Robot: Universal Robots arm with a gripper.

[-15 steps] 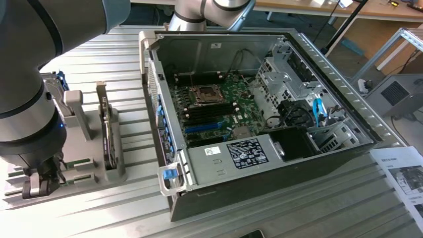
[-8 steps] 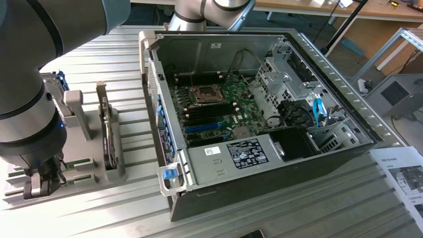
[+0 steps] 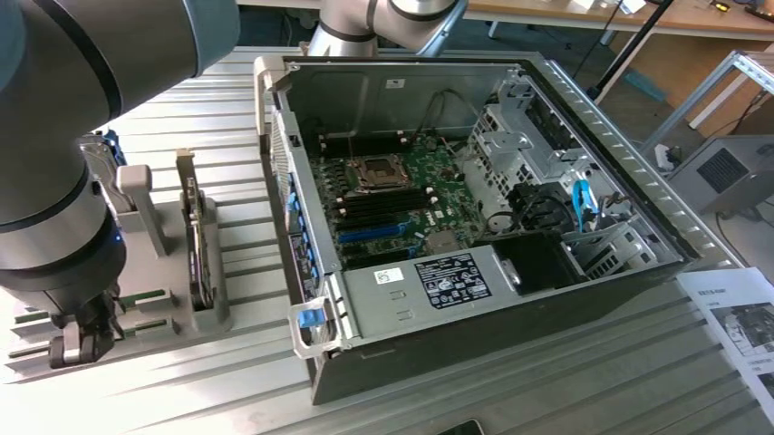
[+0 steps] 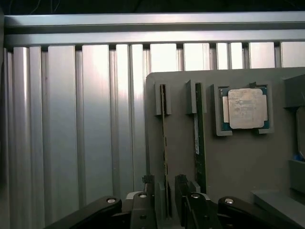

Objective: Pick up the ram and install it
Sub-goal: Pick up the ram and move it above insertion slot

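Two ram sticks stand on edge in slots of a grey holder plate [image 4: 181, 119]. One ram [image 4: 164, 138] runs between the fingers of my gripper [image 4: 165, 191], which is open and straddles its near end without visibly touching it. The second ram stick [image 4: 199, 138], green with a white label, stands just beside it. In the exterior view the gripper [image 3: 87, 349] hangs low over the holder at the exterior view's left, with a green ram edge [image 3: 148, 295] next to it. The open computer case [image 3: 604, 145] shows its motherboard [image 3: 411, 195] with black memory slots [image 3: 384, 207].
A square silver processor [image 4: 245, 109] rests in a pocket of the holder. An upright expansion card [image 3: 194, 245] stands in the holder between gripper and case. The ribbed aluminium table [image 4: 71, 119] lies around the plate. A paper sheet [image 3: 744, 317] lies at the exterior view's right.
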